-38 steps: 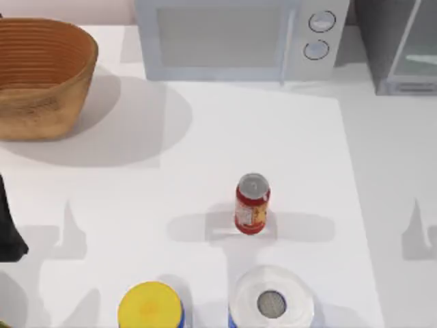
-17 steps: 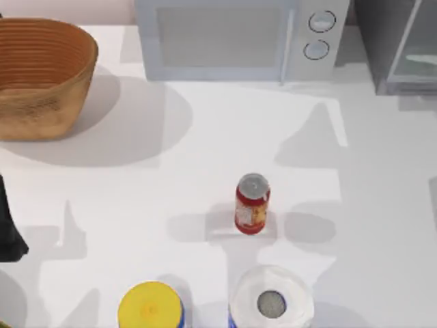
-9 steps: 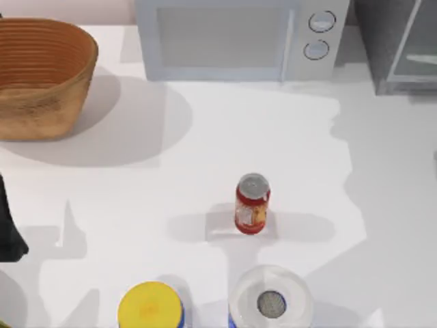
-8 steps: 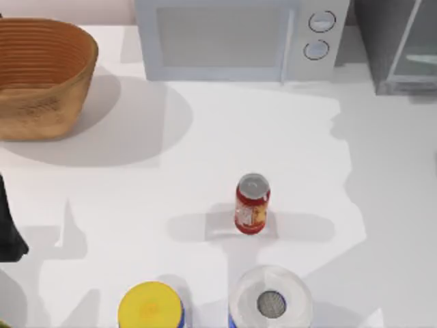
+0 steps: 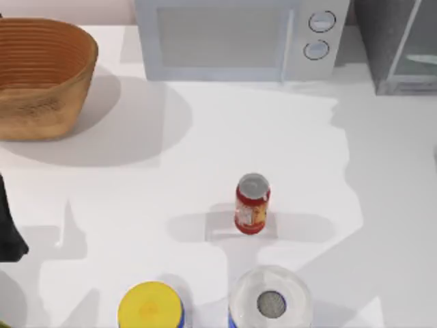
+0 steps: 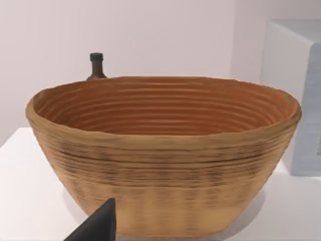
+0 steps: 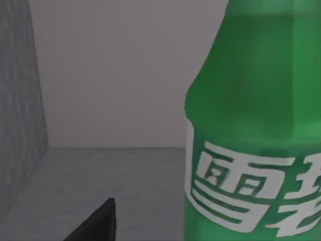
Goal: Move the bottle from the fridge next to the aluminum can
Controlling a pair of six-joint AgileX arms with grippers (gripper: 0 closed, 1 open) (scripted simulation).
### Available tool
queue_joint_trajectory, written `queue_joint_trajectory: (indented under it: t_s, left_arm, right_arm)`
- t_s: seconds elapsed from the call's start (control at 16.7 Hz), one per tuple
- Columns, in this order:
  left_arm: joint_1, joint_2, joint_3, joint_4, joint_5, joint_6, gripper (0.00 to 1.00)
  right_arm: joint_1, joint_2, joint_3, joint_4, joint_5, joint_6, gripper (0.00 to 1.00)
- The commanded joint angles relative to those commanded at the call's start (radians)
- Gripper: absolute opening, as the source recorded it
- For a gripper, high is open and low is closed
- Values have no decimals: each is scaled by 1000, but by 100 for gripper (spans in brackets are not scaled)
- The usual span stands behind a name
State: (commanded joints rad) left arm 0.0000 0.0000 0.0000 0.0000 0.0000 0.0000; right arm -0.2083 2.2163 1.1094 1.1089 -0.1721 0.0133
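The green bottle (image 7: 256, 125) with white label print stands inside the fridge, close in front of my right gripper (image 7: 160, 228). That gripper is open; one dark fingertip (image 7: 100, 221) shows beside the bottle, apart from it. Grey fridge walls (image 7: 20, 100) surround it. In the top view the grey fridge (image 5: 399, 44) with its glass door stands at the back right. The red aluminum can (image 5: 252, 203) stands upright mid-table. My left arm (image 5: 10, 225) is parked at the left edge, its open gripper facing the basket, one fingertip (image 6: 100, 226) in sight.
A woven basket (image 5: 41, 75) sits at the back left, with a dark bottle neck (image 6: 96, 64) behind it. The white microwave (image 5: 239, 37) stands at the back centre. A yellow-lidded blue container (image 5: 150, 307) and a white roll (image 5: 271, 301) stand at the front edge.
The arm's shadow over the table's right side has shifted and spread toward the fridge. The can, basket and left arm have not moved.
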Motion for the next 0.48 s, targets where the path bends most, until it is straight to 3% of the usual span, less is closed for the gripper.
queue_joint_trajectory:
  t_s: [0.48]
  left_arm:
    - [0, 0, 0, 0, 0, 0, 100]
  right_arm:
    - [15, 101, 202, -101, 15, -1, 100]
